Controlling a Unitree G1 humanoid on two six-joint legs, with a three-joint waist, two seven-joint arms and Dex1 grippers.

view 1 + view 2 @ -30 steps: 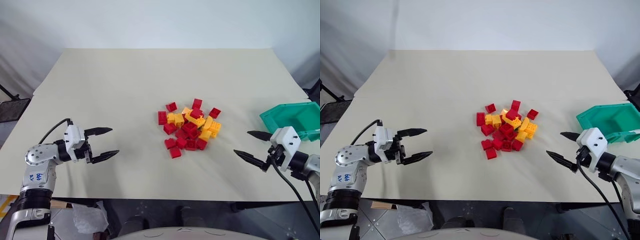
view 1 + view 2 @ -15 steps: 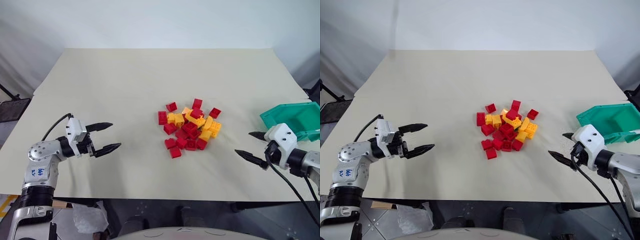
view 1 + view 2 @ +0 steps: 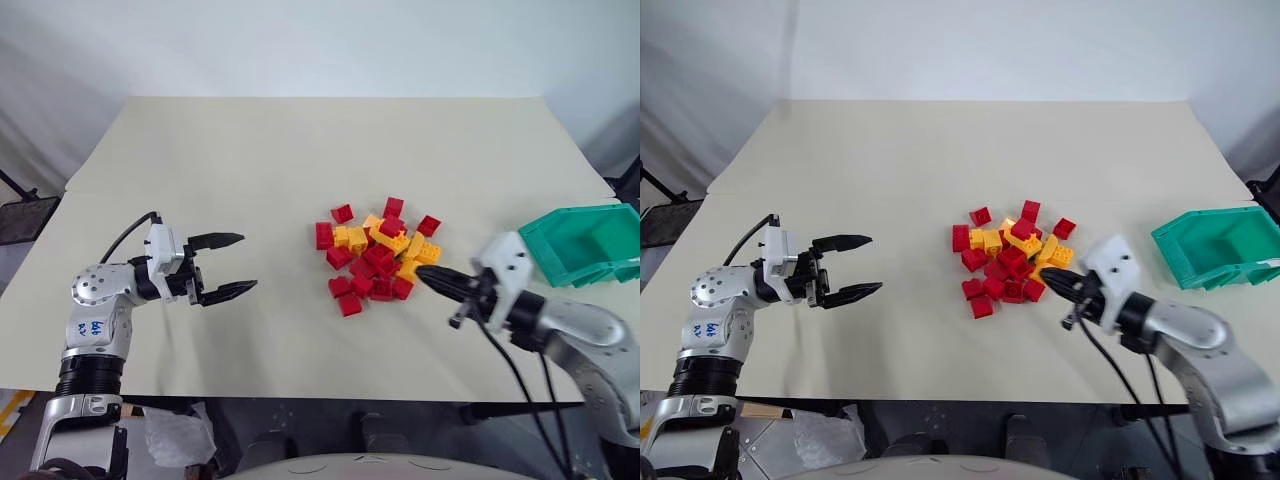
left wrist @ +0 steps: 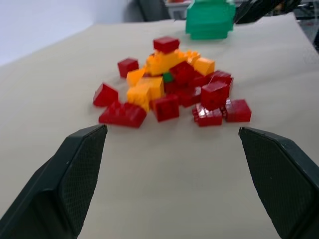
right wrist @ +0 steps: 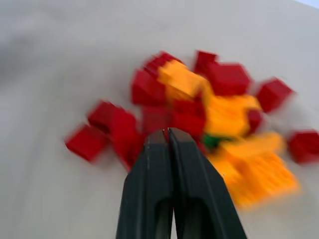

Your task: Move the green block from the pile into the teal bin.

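Here, one green block (image 4: pixel 168 77); left end effector (image 3: pixel 232 265) spread empty; right end effector (image 3: pixel 424 275) closed empty.

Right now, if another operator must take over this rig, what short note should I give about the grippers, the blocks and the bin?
Left gripper: open, holding nothing, over the table to the left of the pile.
Right gripper: shut, holding nothing, its tip at the pile's right edge.
Green block: buried in the pile among red and yellow-orange bricks, only a small part of it showing; also glimpsed in the right wrist view.
Teal bin: at the table's right edge, nothing seen inside it.
Done: nothing yet; the block is not picked.
Left: uncover the green block, grasp it, carry it to the bin and drop it in.
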